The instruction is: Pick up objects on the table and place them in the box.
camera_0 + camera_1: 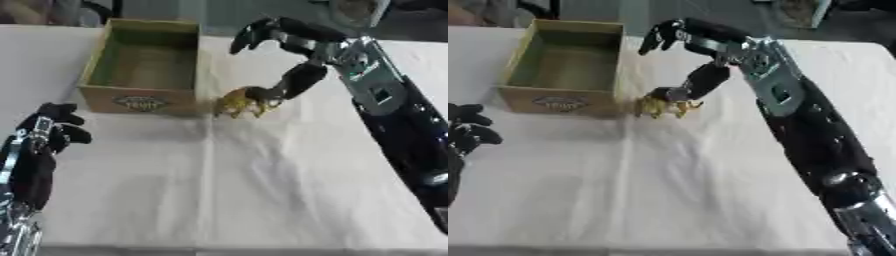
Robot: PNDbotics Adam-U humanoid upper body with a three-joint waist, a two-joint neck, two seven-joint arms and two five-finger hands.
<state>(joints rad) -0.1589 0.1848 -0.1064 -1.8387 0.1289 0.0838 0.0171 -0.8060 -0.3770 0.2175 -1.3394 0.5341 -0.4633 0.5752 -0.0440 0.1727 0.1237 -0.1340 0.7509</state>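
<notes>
Our right hand (289,60) is open above the yellow toy (241,104) just beside the box's (144,65) front corner, so we should lift clear of its wall after grasping.

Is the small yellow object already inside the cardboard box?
No, the yellow object lies on the white table just outside the box, under the right hand.
</notes>
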